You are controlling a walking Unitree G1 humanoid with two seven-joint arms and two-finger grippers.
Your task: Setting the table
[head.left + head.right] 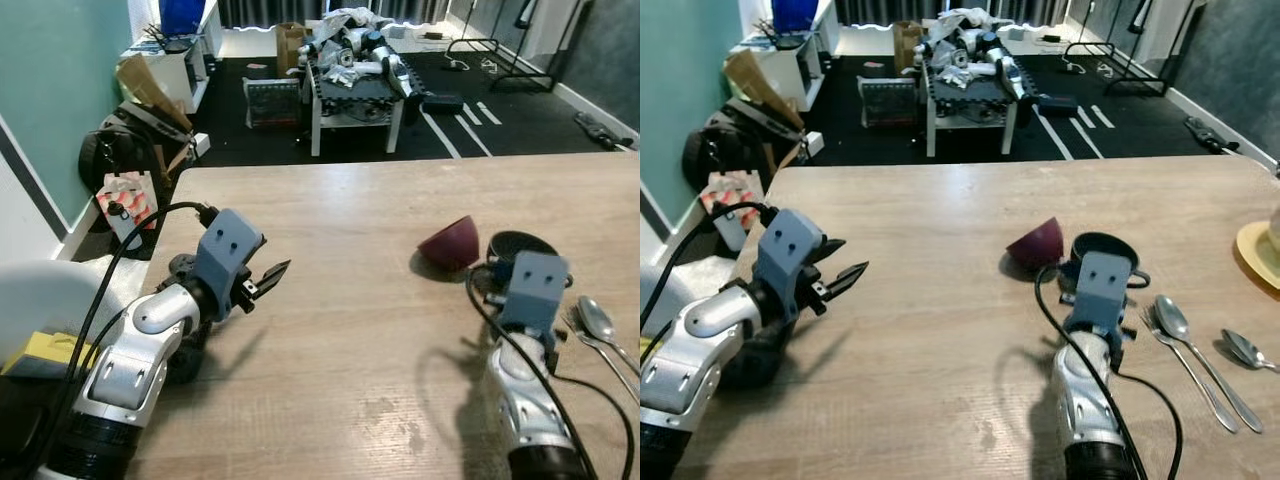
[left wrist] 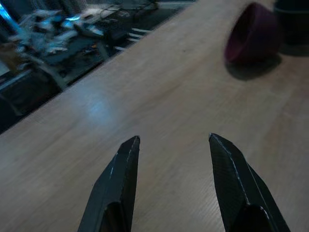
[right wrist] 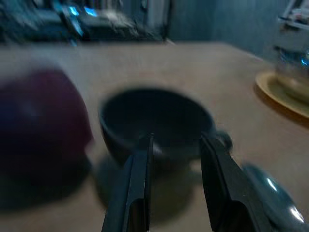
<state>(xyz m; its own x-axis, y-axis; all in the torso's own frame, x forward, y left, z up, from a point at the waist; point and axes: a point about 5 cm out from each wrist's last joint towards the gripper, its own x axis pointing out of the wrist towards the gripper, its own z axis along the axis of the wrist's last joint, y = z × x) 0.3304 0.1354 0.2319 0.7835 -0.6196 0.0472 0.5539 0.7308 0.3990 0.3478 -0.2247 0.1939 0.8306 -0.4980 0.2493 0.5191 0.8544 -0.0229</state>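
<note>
Pale wood grain covers the table [image 1: 350,230], on which the tableware is gathered toward the robot's right side. A dark cup [image 1: 1102,248] with a small handle is taken as the landmark. Just beside the cup, on its left, a maroon bowl [image 1: 1037,243] is tipped on its side, its rim resting on the table; whether the two touch cannot be told. To the right of the cup a fork [image 1: 1185,365] and a large spoon [image 1: 1195,345] are laid side by side, and a smaller spoon [image 1: 1245,350] is seen further right. Beyond these, at the table's right edge, a yellow plate [image 1: 1255,250] is placed, with a pale, blurred object seen on it in the right wrist view.

The right gripper [image 3: 176,159] is held low at the near side of the cup, and its jaws are parted narrowly, one fingertip lined up with the cup's wall; nothing is gripped between them. The left gripper [image 1: 268,278] is kept well to the left of the cup, above bare table, and its jaws are spread apart and hold nothing; the fingers [image 2: 120,179] are pointed toward the maroon bowl, which is well apart from them.

Behind the table, far past the cup, a low white bench [image 1: 355,100] piled with clutter is seen on a dark floor.
</note>
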